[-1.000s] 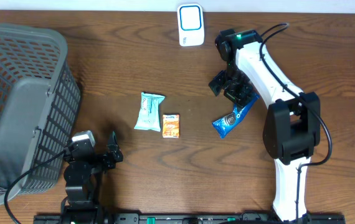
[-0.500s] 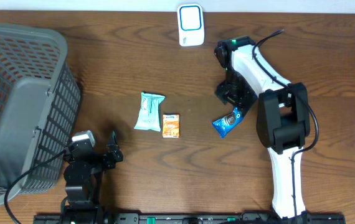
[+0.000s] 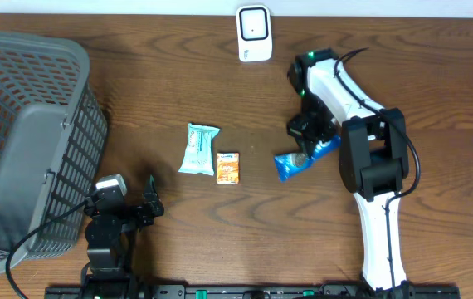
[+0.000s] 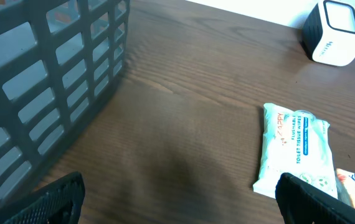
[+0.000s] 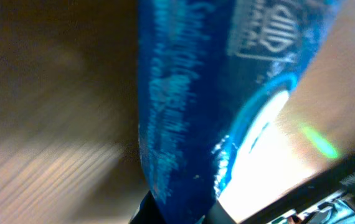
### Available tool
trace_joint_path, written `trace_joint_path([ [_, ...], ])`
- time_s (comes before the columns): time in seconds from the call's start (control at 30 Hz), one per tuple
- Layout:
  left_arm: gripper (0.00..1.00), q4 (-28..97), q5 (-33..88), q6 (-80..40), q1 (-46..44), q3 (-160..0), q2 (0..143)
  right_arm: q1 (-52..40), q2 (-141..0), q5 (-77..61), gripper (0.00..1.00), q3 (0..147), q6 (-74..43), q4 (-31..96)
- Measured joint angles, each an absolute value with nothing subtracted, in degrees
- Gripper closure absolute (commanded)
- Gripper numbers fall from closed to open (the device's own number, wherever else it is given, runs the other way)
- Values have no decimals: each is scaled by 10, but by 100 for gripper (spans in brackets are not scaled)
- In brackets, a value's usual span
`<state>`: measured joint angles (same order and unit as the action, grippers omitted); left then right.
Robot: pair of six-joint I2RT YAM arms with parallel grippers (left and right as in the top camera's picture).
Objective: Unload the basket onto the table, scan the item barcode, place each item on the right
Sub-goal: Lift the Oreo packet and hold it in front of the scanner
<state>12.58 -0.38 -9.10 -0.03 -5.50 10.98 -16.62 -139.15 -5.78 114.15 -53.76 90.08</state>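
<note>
Your right gripper (image 3: pixel 304 141) has its fingers pressed together on the blue packet (image 3: pixel 289 164), gripping it near its middle. The packet slants down toward the middle of the table (image 3: pixel 220 91). You cannot tell from above whether it is lifted off the wood. In the right wrist view the packet (image 5: pixel 215 93) fills the middle of the frame, and its print is too blurred to read. The scanner (image 3: pixel 254 33) stands at the far edge of the table, well apart from the packet.

Your left gripper (image 4: pixel 177 208) has its fingers (image 4: pixel 59 199) spread wide with nothing between them but bare wood. It sits at the near edge, just beside the basket (image 3: pixel 29 141). Ahead of it lie a wipes pack (image 4: pixel 293 149) and, just beside that, an orange sachet (image 3: pixel 228 168), both between the basket and the packet.
</note>
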Motion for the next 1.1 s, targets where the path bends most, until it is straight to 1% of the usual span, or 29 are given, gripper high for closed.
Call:
trace_joint_path([
  [0.1, 2, 126, -4, -91, 0, -55, 110, -162, -1390, -138, 99, 1183, -446, 895],
  [0.2, 2, 126, -4, -91, -1, -55, 110, -158, -1376, -243, 99, 1215, -321, 887],
  [0.33, 2, 126, -4, -91, 0, -55, 110, -158, -1346, -359, 99, 1224, -174, 871],
  [0.53, 2, 126, -4, -91, 0, -55, 110, -162, -1320, -451, 99, 1230, 2, 890],
  [0.7, 2, 126, -4, -91, 0, -55, 110, -163, -1320, -592, 99, 1229, 230, 972],
  [0.73, 2, 126, -4, -91, -1, -55, 110, -163, -1320, -618, 99, 1229, 275, 973],
  [0.77, 2, 126, -4, -91, 0, -55, 110, -163, -1320, -624, 99, 1229, 285, 972],
  [0.8, 2, 126, -4, -91, 0, -55, 110, -163, -1320, -650, 99, 1228, 333, 972],
  [0.93, 2, 126, -4, -91, 0, -55, 110, -163, -1320, -721, 99, 1221, 469, 972],
  [1.1, 2, 126, -4, -91, 0, -55, 110, -168, -1320, -779, 99, 1217, 602, 973],
])
